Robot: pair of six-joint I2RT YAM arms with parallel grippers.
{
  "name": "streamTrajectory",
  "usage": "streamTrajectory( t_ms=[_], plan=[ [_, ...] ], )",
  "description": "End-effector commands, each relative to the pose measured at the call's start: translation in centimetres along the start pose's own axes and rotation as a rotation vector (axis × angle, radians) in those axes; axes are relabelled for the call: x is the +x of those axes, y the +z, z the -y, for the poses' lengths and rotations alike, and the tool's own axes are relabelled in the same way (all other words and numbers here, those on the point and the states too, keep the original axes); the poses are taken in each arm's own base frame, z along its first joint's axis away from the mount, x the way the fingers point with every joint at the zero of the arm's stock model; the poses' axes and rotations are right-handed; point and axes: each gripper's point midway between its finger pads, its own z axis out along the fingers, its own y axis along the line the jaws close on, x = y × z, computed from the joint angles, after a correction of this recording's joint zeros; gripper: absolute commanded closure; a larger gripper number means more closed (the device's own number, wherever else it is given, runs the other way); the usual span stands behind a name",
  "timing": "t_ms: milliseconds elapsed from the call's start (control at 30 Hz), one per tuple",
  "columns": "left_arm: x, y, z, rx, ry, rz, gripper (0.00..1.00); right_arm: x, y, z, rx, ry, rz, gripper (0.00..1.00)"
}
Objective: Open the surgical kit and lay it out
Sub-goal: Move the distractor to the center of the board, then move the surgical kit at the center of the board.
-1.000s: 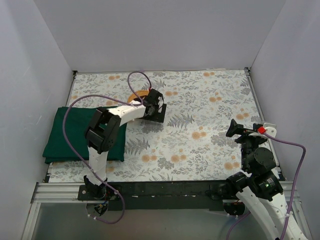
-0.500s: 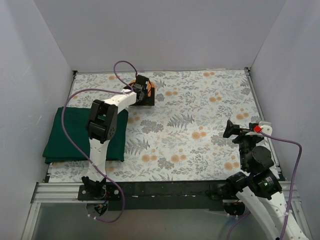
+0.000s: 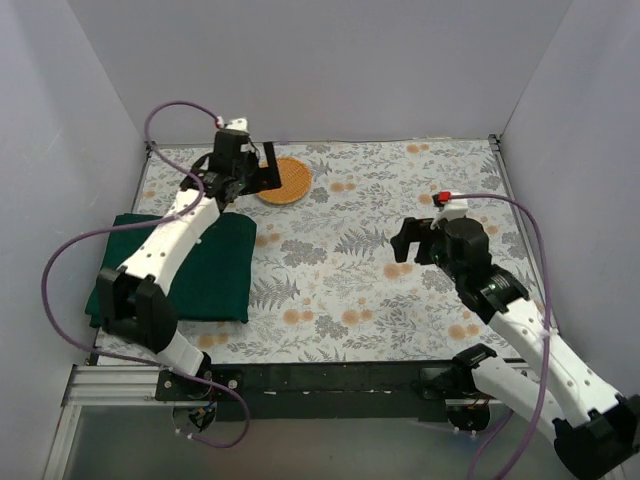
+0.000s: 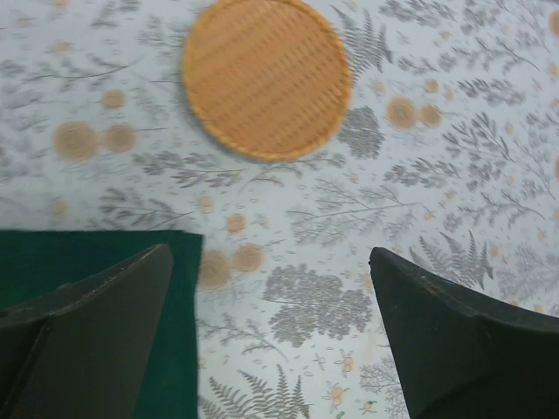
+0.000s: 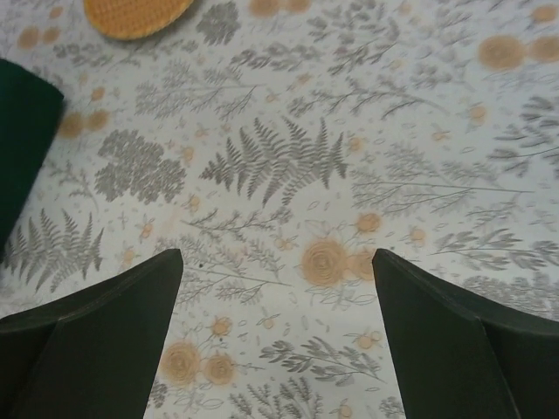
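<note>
Looking from the top, the green cloth point(image 3: 215, 290) lay folded on the left of the table point(image 3: 400, 180), the left gripper point(image 3: 266, 172) hung just beside the basket point(image 3: 283, 180) near the cloth's far corner, and the right gripper point(image 3: 402, 242) hung over the table, well apart from the cloth. The left wrist camera showed its fingers point(image 4: 87, 332) spread wide, with the cloth's corner by the left one and the basket ahead. The right wrist camera showed its fingers point(image 5: 96, 340) spread wide too, with the cloth's edge at the far left.
</note>
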Motion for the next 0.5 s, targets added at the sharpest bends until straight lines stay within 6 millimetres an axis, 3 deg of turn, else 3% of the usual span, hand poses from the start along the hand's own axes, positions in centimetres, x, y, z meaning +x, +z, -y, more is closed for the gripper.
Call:
streamTrajectory(
  t_ms=[0, 33, 67, 100, 133, 167, 200, 233, 267, 333, 367, 433, 467],
  plan=[
    [1.7, -2.2, -9.3, -0.229, -0.131, -0.030, 0.02, 0.3, 2.9, -6.4, -0.250, 0.117, -0.127, 0.02],
    [1.4, -2.6, -12.5, -0.287, -0.198, -0.012, 0.02, 0.8, 3.4, -8.0, -0.290, 0.135, -0.159, 0.02],
    [2.0, -3.2, -14.2, -0.319, -0.247, 0.001, 0.02, 0.2, 3.9, -9.1, -0.313, 0.142, -0.163, 0.02],
    [2.1, -3.5, -16.0, -0.361, -0.288, 0.017, 0.02, 1.5, 5.4, -10.0, -0.312, 0.148, -0.215, 0.02],
    [2.1, -4.3, -19.7, -0.436, -0.363, 0.043, 0.02, 1.8, 5.7, -11.7, -0.341, 0.152, -0.240, 0.02],
    [1.7, -4.7, -21.2, -0.458, -0.414, 0.085, 0.02, 2.1, 7.0, -12.9, -0.347, 0.152, -0.267, 0.02],
    [3.0, -4.6, -22.8, -0.490, -0.449, 0.076, 0.02, 2.1, 7.5, -14.2, -0.365, 0.150, -0.278, 0.02],
    [3.2, -5.3, -25.6, -0.543, -0.505, 0.101, 0.02, 2.5, 7.6, -16.0, -0.391, 0.154, -0.298, 0.02],
    [2.9, -5.4, -26.7, -0.552, -0.545, 0.134, 0.02, 2.5, 8.8, -17.3, -0.397, 0.160, -0.314, 0.03],
    [3.5, -5.9, -29.5, -0.579, -0.616, 0.157, 0.02, 2.9, 9.3, -20.1, -0.441, 0.168, -0.327, 0.03],
    [3.8, -6.0, -30.4, -0.594, -0.635, 0.161, 0.02, 4.1, 10.3, -21.0, -0.433, 0.186, -0.362, 0.03],
    [4.3, -6.5, -32.6, -0.659, -0.644, 0.159, 0.02, 3.9, 10.6, -23.9, -0.477, 0.204, -0.368, 0.04],
    [4.5, -6.7, -33.1, -0.682, -0.639, 0.153, 0.02, 5.3, 11.6, -24.7, -0.468, 0.217, -0.402, 0.04]
  ],
)
